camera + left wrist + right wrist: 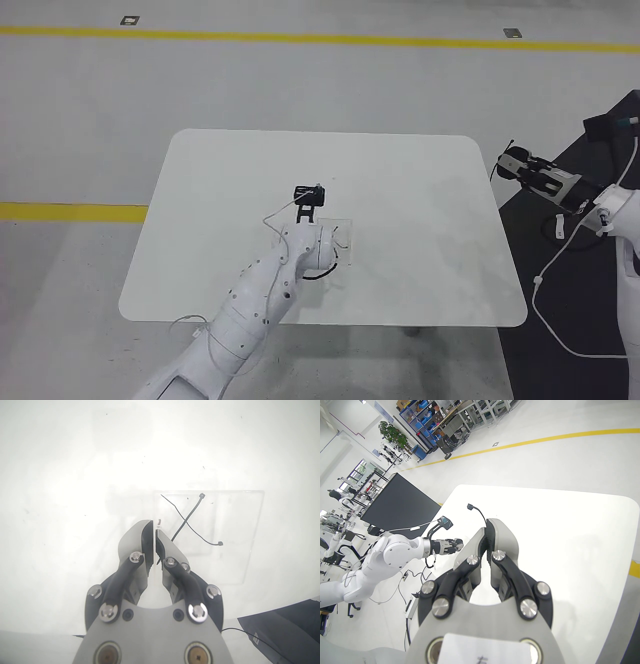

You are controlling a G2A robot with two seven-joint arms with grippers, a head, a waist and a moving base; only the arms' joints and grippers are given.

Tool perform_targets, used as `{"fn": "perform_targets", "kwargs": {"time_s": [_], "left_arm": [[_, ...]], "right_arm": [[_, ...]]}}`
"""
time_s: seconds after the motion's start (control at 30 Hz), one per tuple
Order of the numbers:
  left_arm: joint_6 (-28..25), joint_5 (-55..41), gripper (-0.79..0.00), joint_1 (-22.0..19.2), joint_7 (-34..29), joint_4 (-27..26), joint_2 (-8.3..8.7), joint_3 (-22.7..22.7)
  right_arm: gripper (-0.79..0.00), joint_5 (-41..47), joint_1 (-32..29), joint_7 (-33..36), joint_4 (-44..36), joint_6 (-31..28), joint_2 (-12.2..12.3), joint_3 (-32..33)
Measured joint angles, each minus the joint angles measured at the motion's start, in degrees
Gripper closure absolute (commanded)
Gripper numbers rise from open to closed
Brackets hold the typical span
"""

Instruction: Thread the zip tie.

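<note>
A black zip tie (470,507) curls out from the tightly clamped right gripper (487,524), whose arm is raised just off the counter's (420,260) edge. Two more zip ties (185,520) lie crossed on a clear plate (237,550) near the left gripper (154,526). That gripper hangs over the counter, closed to a sliver; I cannot tell whether it grips anything.

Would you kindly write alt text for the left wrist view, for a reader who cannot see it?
Two black zip ties lie crossed on a clear sheet on the white table. The left gripper, shut, is at the sheet's edge.
</note>
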Motion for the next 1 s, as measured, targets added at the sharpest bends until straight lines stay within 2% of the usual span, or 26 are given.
{"fn": "perform_targets", "kwargs": {"time_s": [0.2, 0.23, 0.27, 0.3, 0.4, 0.63, 0.77, 0.83, 0.87, 0.93, 1.0], "left_arm": [[0.0, 0.5, 0.000, 0.4, -0.7, 1.4, -0.54, 0.5], [0.0, 0.6, -0.071, 0.4, -0.7, 1.8, -0.63, 0.5], [-0.1, 0.4, -0.286, 0.5, -0.8, 2.2, -0.76, 0.5], [-0.2, 0.4, -0.440, 0.5, -0.8, 2.4, -0.85, 0.5], [-0.2, 0.2, -0.785, 0.4, -0.9, 3.0, -1.18, 0.6], [1.3, 2.3, -0.785, 1.1, -0.9, 0.2, -1.66, 0.8], [2.0, 5.2, -0.785, 2.5, -0.1, -5.1, -1.46, 0.0], [0.9, 6.5, -0.785, 3.5, 2.1, -7.9, -1.27, -0.2], [-1.2, 6.5, -0.785, 4.1, 3.6, -9.0, -1.16, -0.2], [-3.8, 6.2, -0.785, 4.3, 4.3, -9.3, -1.12, -0.1], [-3.4, 6.1, -0.785, 4.2, 4.1, -9.2, -1.12, -0.1]], "right_arm": [[0.000, 0.0, 0.0, 0.0, 0.0, 0.0, 0.0, 0.0], [0.000, 0.0, 0.0, 0.0, 0.0, 0.0, 0.0, 0.0], [0.000, 0.0, 0.0, 0.0, 0.0, 0.0, 0.0, 0.0], [0.000, 0.0, 0.0, 0.0, 0.0, 0.0, 0.0, 0.0], [0.000, 0.0, 0.0, 0.0, 0.0, 0.0, 0.0, 0.0], [0.000, 0.0, 0.0, 0.0, 0.0, 0.0, 0.0, 0.0], [0.000, 0.0, 0.0, 0.0, 0.0, 0.0, 0.0, 0.0], [0.000, 0.0, 0.0, 0.0, 0.0, 0.0, 0.0, 0.0], [0.000, 0.0, 0.0, 0.0, 0.0, 0.0, 0.0, 0.0], [0.000, 0.0, 0.0, 0.0, 0.0, 0.0, 0.0, 0.0], [0.000, 0.0, 0.0, 0.0, 0.0, 0.0, 0.0, 0.0]]}}
